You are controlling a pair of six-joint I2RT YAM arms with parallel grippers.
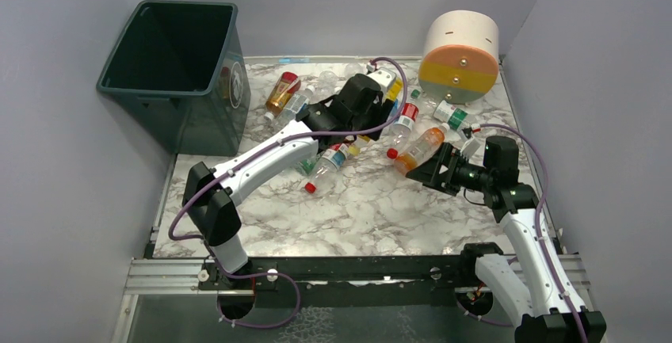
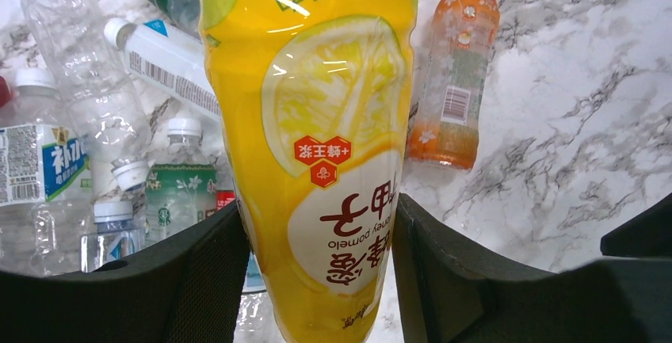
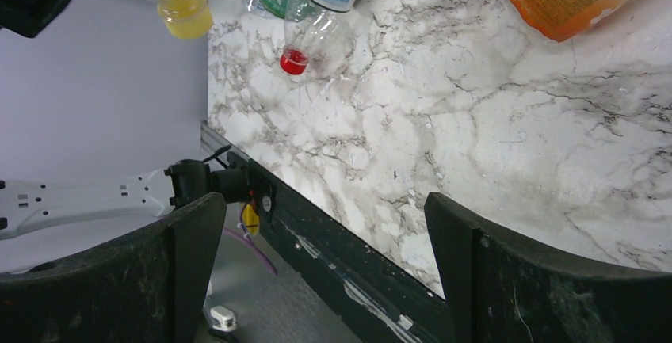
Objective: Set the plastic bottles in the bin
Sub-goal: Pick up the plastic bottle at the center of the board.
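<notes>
The left jaws are clenched on a yellow bottle (image 2: 317, 161) at its waist. Its long axis runs straight out ahead of them, with the neck seemingly back toward the wrist. The bin (image 1: 178, 66) stands well off to their left. The right jaws are released, gaping just beside an orange bottle (image 1: 420, 149) on the desk (image 1: 357, 216).

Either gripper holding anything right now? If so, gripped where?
The left gripper is shut on the yellow bottle, with its fingers pressed on opposite sides of the labelled body. The right gripper is open and holds nothing.
</notes>
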